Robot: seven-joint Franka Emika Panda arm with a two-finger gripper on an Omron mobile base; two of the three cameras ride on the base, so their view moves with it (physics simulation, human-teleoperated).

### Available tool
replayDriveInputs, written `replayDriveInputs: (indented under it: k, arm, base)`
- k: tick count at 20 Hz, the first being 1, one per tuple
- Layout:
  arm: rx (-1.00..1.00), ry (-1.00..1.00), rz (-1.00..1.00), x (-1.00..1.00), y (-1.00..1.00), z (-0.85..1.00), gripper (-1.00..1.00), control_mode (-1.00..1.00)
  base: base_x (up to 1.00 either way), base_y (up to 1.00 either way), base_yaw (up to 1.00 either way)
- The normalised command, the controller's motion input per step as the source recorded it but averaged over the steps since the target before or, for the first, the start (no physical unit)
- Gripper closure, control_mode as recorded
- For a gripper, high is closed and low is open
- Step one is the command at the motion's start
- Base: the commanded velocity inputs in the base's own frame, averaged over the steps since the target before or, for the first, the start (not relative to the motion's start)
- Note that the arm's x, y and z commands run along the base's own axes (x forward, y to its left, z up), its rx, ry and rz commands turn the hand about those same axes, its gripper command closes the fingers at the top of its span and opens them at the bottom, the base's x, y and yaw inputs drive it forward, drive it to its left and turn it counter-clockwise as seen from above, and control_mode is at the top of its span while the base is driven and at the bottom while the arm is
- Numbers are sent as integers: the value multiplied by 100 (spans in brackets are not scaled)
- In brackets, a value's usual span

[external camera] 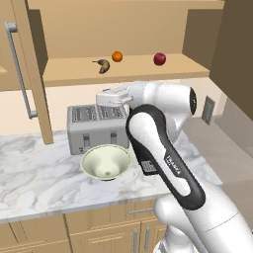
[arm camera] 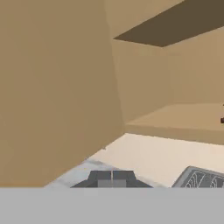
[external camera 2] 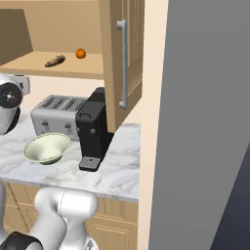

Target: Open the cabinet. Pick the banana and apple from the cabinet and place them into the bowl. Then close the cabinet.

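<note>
The cabinet [external camera: 74, 29] stands open, its left door [external camera: 15, 44] swung out and its right door [external camera 2: 113, 53] swung out too. On its bottom shelf lie the banana [external camera: 103, 65] [external camera 2: 54, 61] at the left and the dark-red apple [external camera: 159, 59] at the right. The cream-green bowl [external camera: 106, 161] [external camera 2: 46, 148] sits empty on the counter in front of the toaster. My gripper [arm camera: 112, 178] is shut with nothing in it. It hovers out in front of the toaster, at about shelf height, and faces the left door's inner face and the cabinet's left corner.
An orange ball [external camera: 117, 56] [external camera 2: 80, 53] rests on the shelf between the two fruits. A silver toaster [external camera: 96, 128] stands behind the bowl, with a black coffee machine [external camera 2: 93, 129] to its right. The marble counter [external camera: 34, 178] has free room left of the bowl.
</note>
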Motion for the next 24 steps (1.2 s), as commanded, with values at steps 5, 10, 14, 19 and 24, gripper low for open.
replayDriveInputs:
  k: [5,10,14,19,24]
  arm:
    - [0,30,-27,0,-23,22,100,-100]
    - [0,30,-22,5,-24,17,100,-100]
    - [0,29,-17,9,-14,8,100,-100]
    - [0,20,-8,12,-4,0,-100,-100]
    - [0,4,0,8,-8,0,-100,-100]
  base:
    - [0,0,0]
    - [0,0,0]
    - [0,0,0]
    - [0,0,0]
    - [0,0,0]
